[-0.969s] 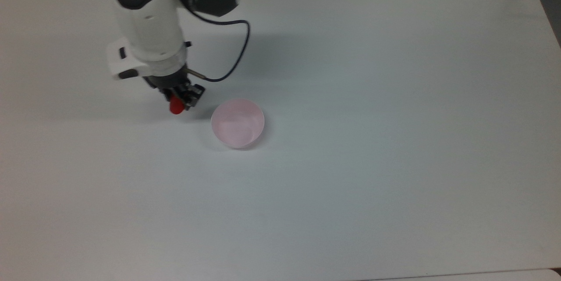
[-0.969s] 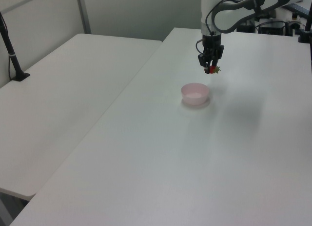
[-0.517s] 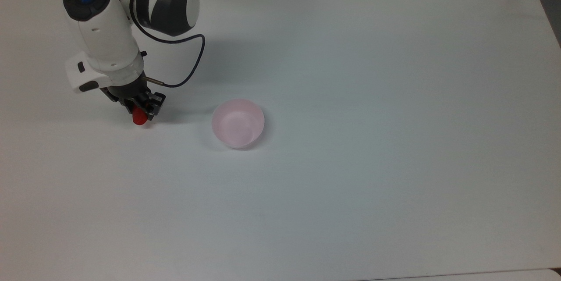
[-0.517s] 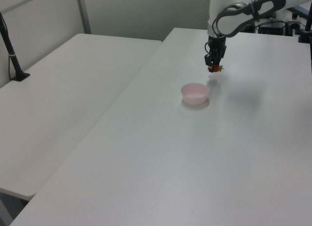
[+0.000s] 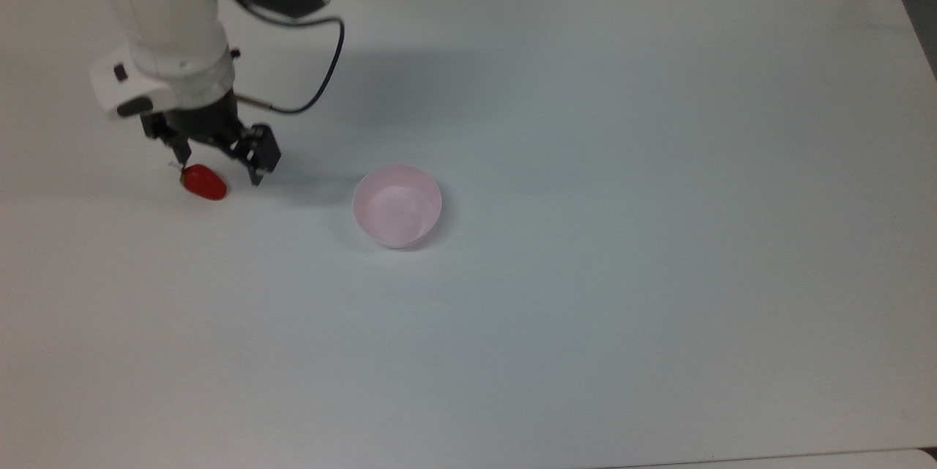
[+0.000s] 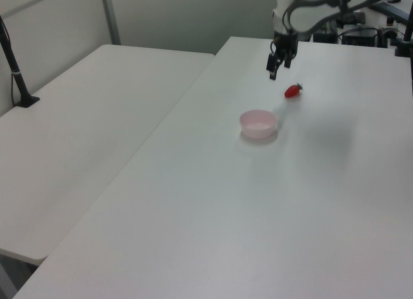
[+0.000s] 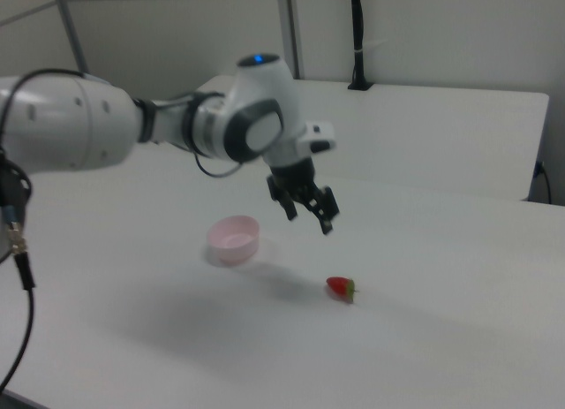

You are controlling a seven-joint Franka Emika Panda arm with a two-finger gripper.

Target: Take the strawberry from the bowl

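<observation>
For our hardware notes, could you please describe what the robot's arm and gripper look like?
The arm is glossy white with rounded segments and dark grey joint sections. A blue light glows on top of the wrist housing. A thin dark cable loops from the arm to the wrist. The gripper is black, with two short fingers.

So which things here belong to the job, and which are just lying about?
Job:
strawberry, lying on the table
pink bowl, empty
pincer, open above the strawberry

Lying about:
black post on the neighbouring table
</observation>
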